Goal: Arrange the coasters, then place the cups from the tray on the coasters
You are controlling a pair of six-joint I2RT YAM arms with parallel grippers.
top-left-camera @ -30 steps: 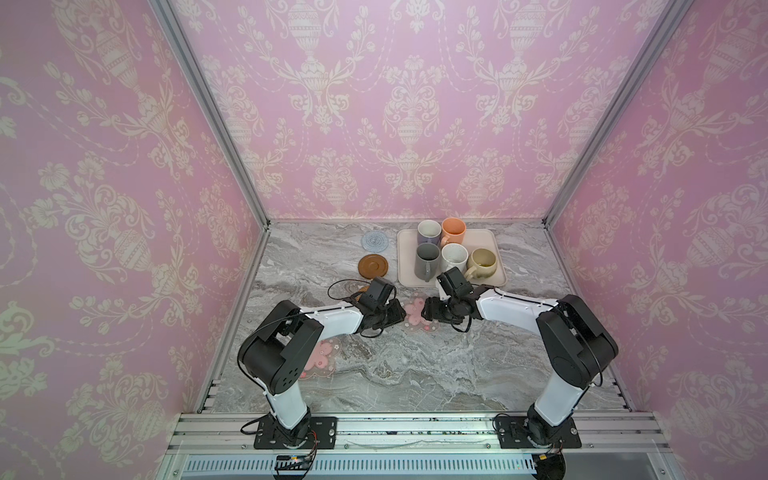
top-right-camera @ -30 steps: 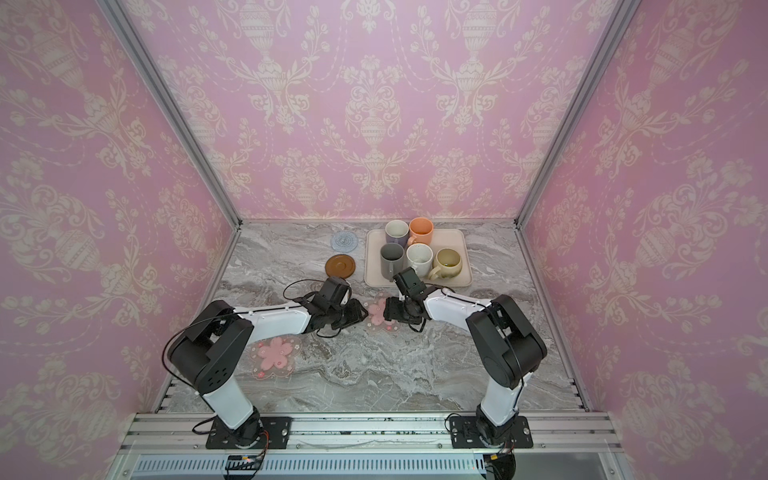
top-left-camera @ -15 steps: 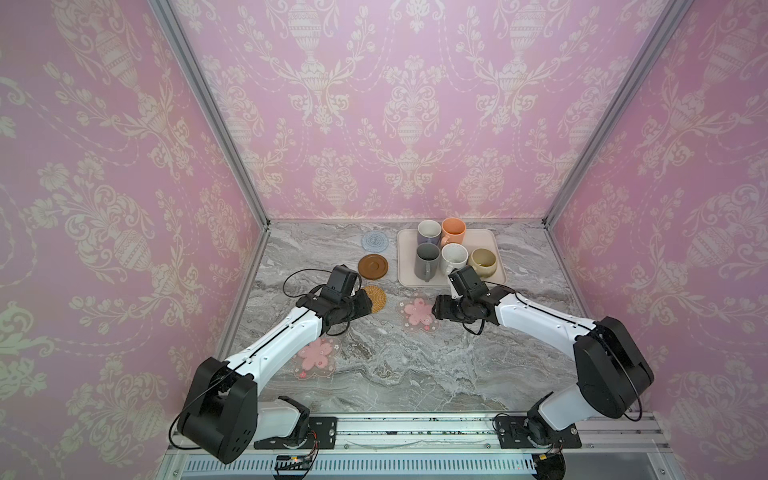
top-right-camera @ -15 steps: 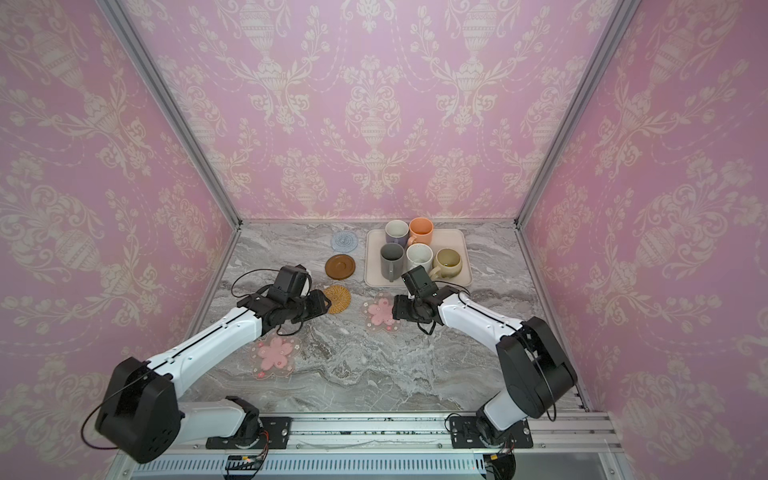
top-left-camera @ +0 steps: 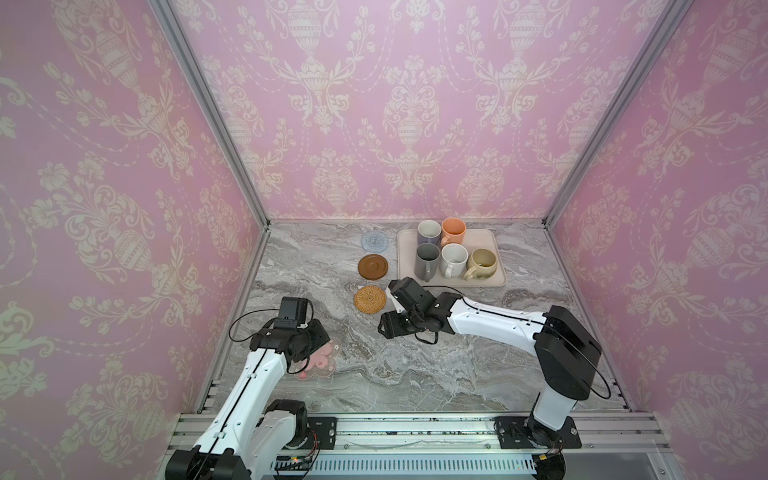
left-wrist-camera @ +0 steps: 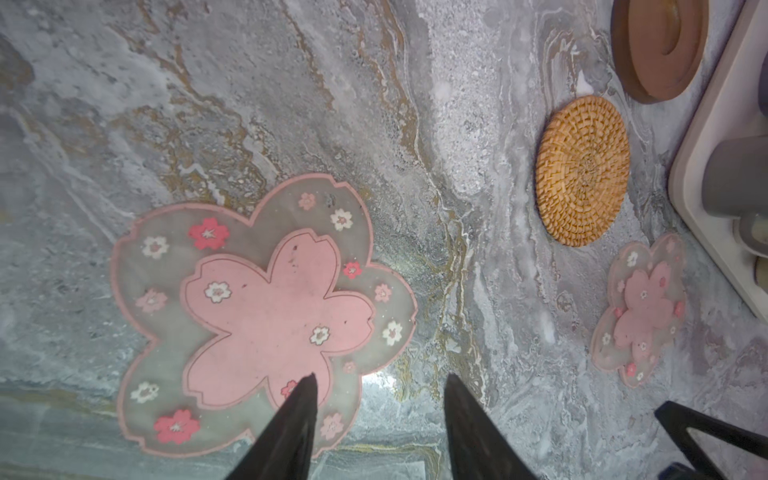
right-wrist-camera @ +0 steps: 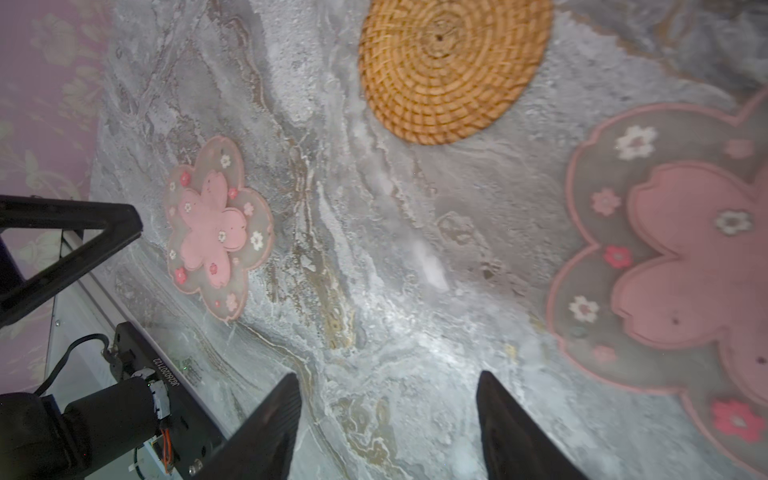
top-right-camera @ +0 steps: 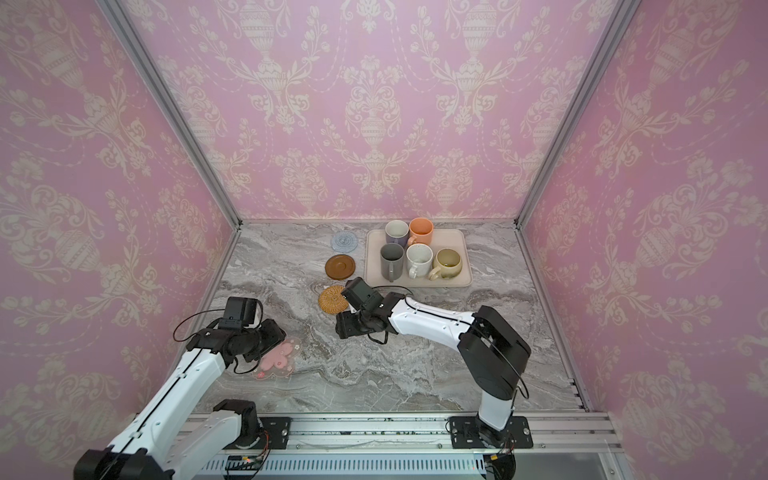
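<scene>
One flower coaster (left-wrist-camera: 266, 307) lies flat on the marble table (top-left-camera: 415, 374) right under the left gripper (left-wrist-camera: 380, 376). Its fingers are spread with nothing between them, and one fingertip (left-wrist-camera: 305, 386) hangs over the coaster's edge; it does not touch. The second flower coaster (right-wrist-camera: 681, 266) lies just beside the right gripper (right-wrist-camera: 386, 374), whose fingers are also spread over bare table. The rattan coaster (top-left-camera: 370, 298) sits near, beyond its fingertips. Farther from both grippers are the brown coaster (top-left-camera: 372, 266) and the blue coaster (top-left-camera: 375, 241). All five cups, lavender (top-left-camera: 429, 232), orange (top-left-camera: 453, 232), grey (top-left-camera: 427, 255), white (top-left-camera: 454, 259) and beige (top-left-camera: 482, 264), stand upright on the tray (top-left-camera: 482, 241).
</scene>
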